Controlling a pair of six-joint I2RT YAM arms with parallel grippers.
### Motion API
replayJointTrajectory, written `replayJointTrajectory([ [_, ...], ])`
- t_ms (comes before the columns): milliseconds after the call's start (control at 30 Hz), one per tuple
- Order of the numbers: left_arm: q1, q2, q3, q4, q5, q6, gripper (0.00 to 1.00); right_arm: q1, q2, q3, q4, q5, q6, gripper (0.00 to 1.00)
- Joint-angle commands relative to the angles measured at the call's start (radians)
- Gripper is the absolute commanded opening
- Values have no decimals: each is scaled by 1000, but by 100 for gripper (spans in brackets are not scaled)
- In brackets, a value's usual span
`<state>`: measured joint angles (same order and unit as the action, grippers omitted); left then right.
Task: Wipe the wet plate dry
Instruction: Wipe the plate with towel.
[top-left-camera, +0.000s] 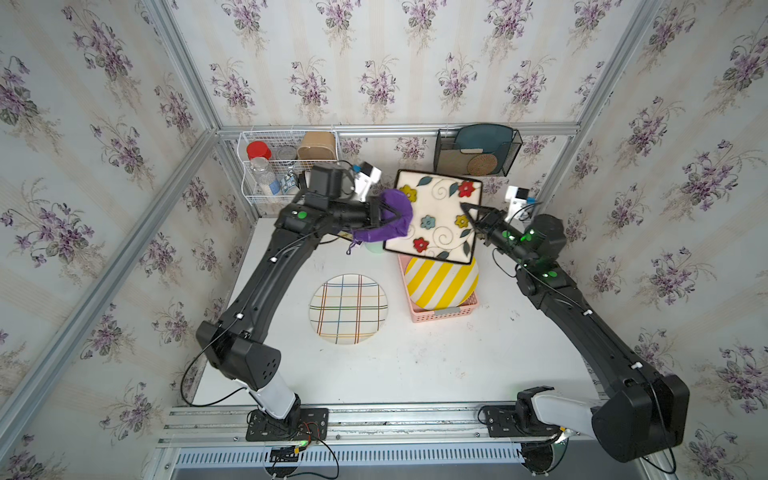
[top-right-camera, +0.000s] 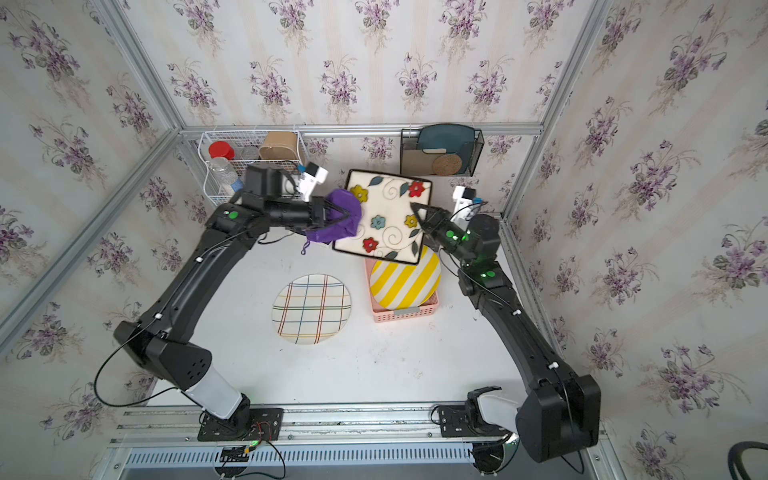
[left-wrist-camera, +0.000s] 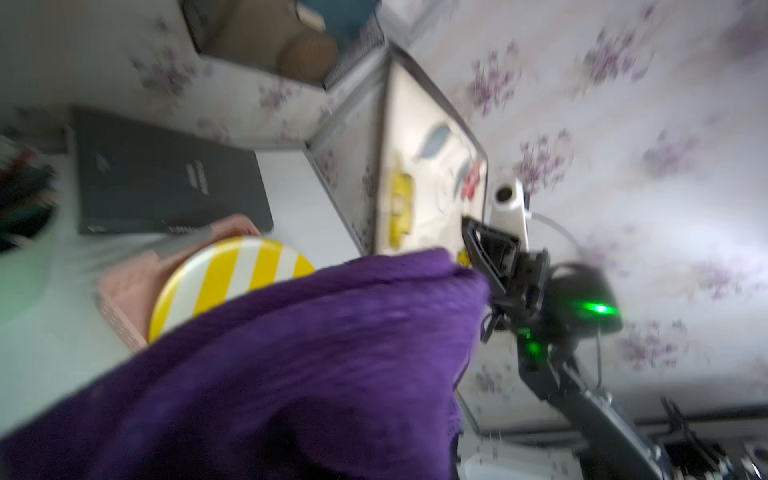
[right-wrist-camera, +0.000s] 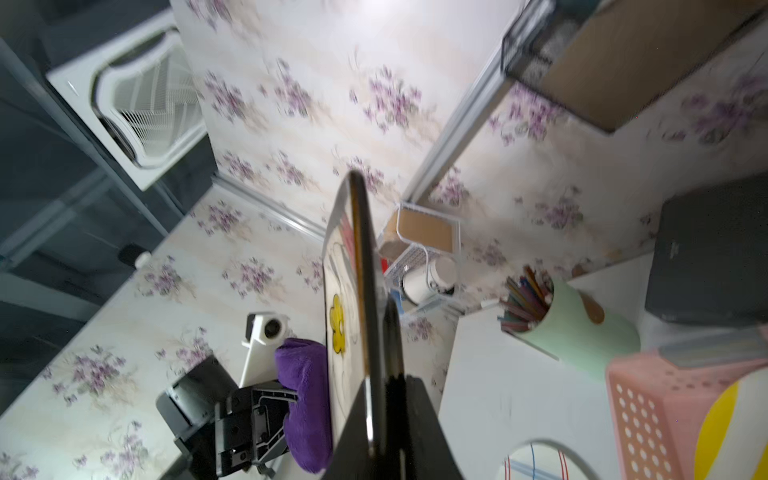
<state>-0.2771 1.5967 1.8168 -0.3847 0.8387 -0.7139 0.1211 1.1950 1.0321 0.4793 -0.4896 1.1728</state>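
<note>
The jaws of the right gripper (top-left-camera: 469, 210) are clenched on the rim of the square flowered plate (top-left-camera: 434, 216), one finger on each face, as is seen edge-on in the right wrist view. The jaws of the left gripper (top-left-camera: 401, 215) are closed tight on a bunched purple cloth (top-left-camera: 392, 236). The square flowered plate is held off the table (top-left-camera: 415, 365), tilted, above the far end of the pink basket (top-left-camera: 440, 316), so that the basket's far rim is hidden beneath it in both top views. The purple cloth is pressed against the plate's flowered face, up and to the left of the basket, with a loose end hanging down. A yellow-striped plate (top-left-camera: 441, 283) is propped inside the basket, leaning out over its rim. A plaid plate (top-left-camera: 348, 308) is laid flat on the table just to the left of the basket. A green cup (right-wrist-camera: 577, 332) of coloured pencils is stood by the far left corner of the basket.
</note>
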Motion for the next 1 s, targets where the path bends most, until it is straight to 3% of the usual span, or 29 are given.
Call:
replayJointTrajectory([
  [0, 70, -9, -61, 614, 122, -574, 0, -40, -25, 6, 436, -64, 205, 0],
  [133, 64, 51, -16, 922, 149, -855, 0, -12, 40, -2, 740, -105, 381, 0],
  [267, 16, 126, 95, 1097, 140, -1015, 0, 52, 69, 44, 679, -118, 324, 0],
  [400, -42, 170, 181, 1074, 143, -1014, 0, 123, 132, 91, 702, -127, 313, 0],
  [600, -146, 183, 158, 1119, 120, -1034, 0, 215, 224, 155, 647, -65, 275, 0],
  [767, -279, 202, 140, 1087, 168, -989, 0, 195, 327, 341, 609, -24, 267, 0],
  [867, -267, 208, 127, 1159, 173, -1061, 0, 120, 338, 414, 568, -5, 270, 0],
  [967, -195, 194, 130, 1255, 126, -1145, 0, 60, 289, 345, 562, 23, 280, 0],
])
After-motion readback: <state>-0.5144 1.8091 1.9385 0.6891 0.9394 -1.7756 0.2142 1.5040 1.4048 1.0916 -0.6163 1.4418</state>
